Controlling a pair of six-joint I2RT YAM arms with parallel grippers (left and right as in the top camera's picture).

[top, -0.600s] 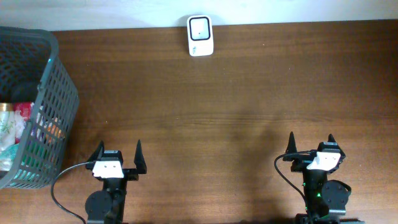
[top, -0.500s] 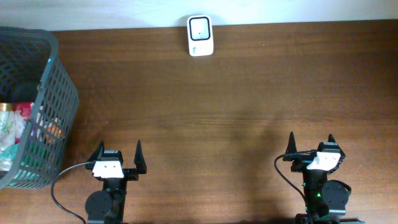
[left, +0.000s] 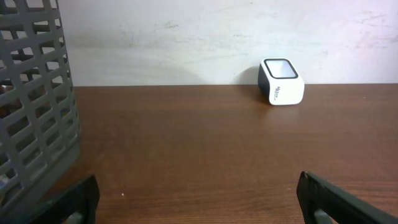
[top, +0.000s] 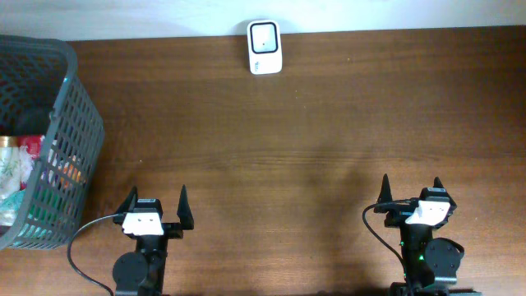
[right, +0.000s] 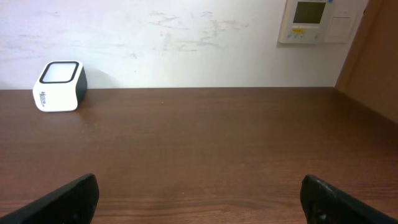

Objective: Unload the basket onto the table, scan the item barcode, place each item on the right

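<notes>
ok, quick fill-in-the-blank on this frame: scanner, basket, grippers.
The scanner is black and ____. The basket stands on the robot's ____ side. The items lie ____ the basket. The left gripper and right gripper both have their jaws ____, holding nothing.
Missing words: white; left; inside; open.

The dark brown wooden table (top: 312,123) is lit evenly and softly, a faint sheen is seen ahead of the left gripper (left: 199,202), a diffuse shadow is cast on the white wall (left: 186,37) beside the white and black box-shaped scanner (left: 281,81), and its own fingers (left: 74,202) are rendered dark and blurred.
</notes>
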